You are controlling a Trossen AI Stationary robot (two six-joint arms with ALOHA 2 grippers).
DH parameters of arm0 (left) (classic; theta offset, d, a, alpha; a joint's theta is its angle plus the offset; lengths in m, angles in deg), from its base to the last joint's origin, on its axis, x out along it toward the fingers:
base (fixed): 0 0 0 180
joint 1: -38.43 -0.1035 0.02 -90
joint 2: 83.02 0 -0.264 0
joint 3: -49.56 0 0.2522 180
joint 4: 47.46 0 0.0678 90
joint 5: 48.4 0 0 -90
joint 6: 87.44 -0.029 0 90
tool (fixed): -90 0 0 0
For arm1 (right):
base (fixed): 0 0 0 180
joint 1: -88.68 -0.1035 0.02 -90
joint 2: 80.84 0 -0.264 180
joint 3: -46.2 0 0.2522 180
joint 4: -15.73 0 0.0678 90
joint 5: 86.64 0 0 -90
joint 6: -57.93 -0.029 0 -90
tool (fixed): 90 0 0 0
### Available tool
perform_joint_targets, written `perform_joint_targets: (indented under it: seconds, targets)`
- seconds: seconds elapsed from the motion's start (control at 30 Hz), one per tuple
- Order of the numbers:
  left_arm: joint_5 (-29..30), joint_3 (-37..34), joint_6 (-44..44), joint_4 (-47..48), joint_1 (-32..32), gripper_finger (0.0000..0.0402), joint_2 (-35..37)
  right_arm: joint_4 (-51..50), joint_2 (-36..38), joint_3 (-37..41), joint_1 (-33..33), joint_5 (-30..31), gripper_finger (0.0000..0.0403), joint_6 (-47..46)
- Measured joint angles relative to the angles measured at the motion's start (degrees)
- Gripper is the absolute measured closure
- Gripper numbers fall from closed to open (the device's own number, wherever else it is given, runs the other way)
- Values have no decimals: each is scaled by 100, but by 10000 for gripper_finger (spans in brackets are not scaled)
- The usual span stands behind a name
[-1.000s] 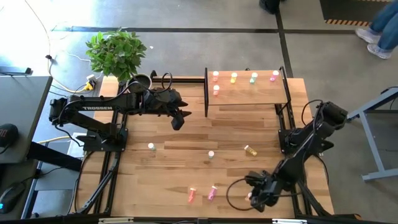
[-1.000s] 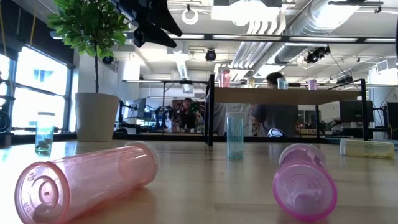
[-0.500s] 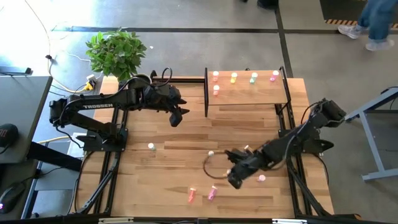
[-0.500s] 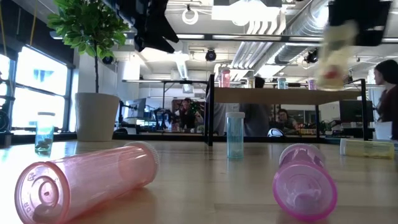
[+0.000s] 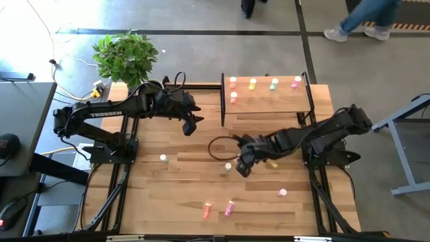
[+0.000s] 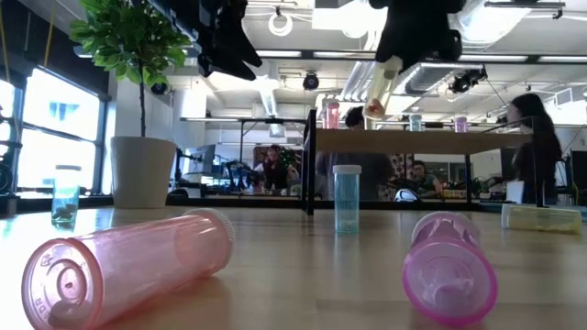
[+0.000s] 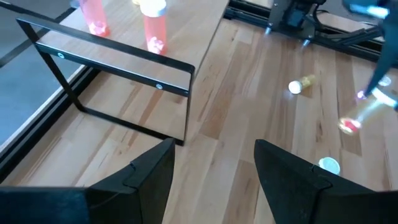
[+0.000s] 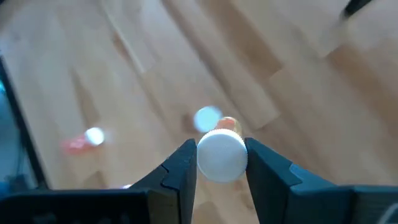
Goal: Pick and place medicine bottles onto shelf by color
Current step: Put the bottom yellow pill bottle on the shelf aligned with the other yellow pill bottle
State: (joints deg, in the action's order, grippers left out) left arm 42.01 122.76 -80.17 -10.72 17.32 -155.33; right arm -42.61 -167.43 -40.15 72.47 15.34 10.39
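Overhead and table-level views of my two arms at the wooden table point(image 5: 201, 185). My right gripper point(image 5: 243, 163) hangs above the middle of the table, its fingers point(image 8: 181, 169) pinching a white-capped bottle point(image 8: 221, 155) by the sides; in the low view this bottle point(image 6: 381, 84) hangs tilted from the gripper, well above the tabletop. Directly beside the gripper in the high view, a pale-capped bottle point(image 5: 228, 166) stands upright on the table, and a yellow bottle point(image 5: 271, 163) lies on its side just past it. My left gripper point(image 5: 191, 126) hovers near the shelf's left end with its fingers point(image 7: 152, 177) spread apart and nothing between them. The shelf point(image 5: 269, 104), a light-wood board on a black frame, stands at the far side of the table and carries five upright bottles: two pink ones point(image 5: 233, 82) at its left end, then a yellow one point(image 5: 252, 83), a pale green one point(image 5: 273, 84) and a magenta one point(image 5: 296, 82). Remaining on the table are a white-capped bottle point(image 5: 163, 158) at left, a pink bottle point(image 5: 207, 211) and a magenta bottle point(image 5: 229, 208) lying near the front edge, and a small pink bottle point(image 5: 282, 193) at right. A potted plant point(image 5: 126, 57) stands at the far left corner.
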Motion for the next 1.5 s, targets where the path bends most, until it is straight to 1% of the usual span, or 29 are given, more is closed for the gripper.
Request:
perform_joint_targets:
  seconds: [0.33,0.57,0.67,0.8,0.93,1.07,1.2,1.33,1.5]
  targets:
    - [-195,0,16,-2,20,190,0,-1787,0,-1261,623,482,295,1213]
    - [-195,0,109,-2,20,190,1,-3192,3,-2322,1170,1030,295,1944]
    - [-195,0,109,-4,20,190,1,-3481,125,-2657,1406,1226,295,2130]
    - [-192,0,109,-6,20,190,0,-3541,619,-2673,1720,1431,295,2255]
    - [-188,0,109,-6,20,190,0,-3507,1308,-2276,2123,1543,295,2251]
    - [-184,0,113,-12,20,190,0,-3300,1798,-1713,2672,1244,295,2305]
    - [-170,0,227,-20,18,190,0,-2820,2029,-1208,3298,712,295,2668]
    - [-168,0,259,-20,18,190,1,-2401,1938,-1073,3925,76,295,3139]
    - [-168,0,327,-19,18,190,1,-2020,1620,-1083,4538,-674,295,3793]
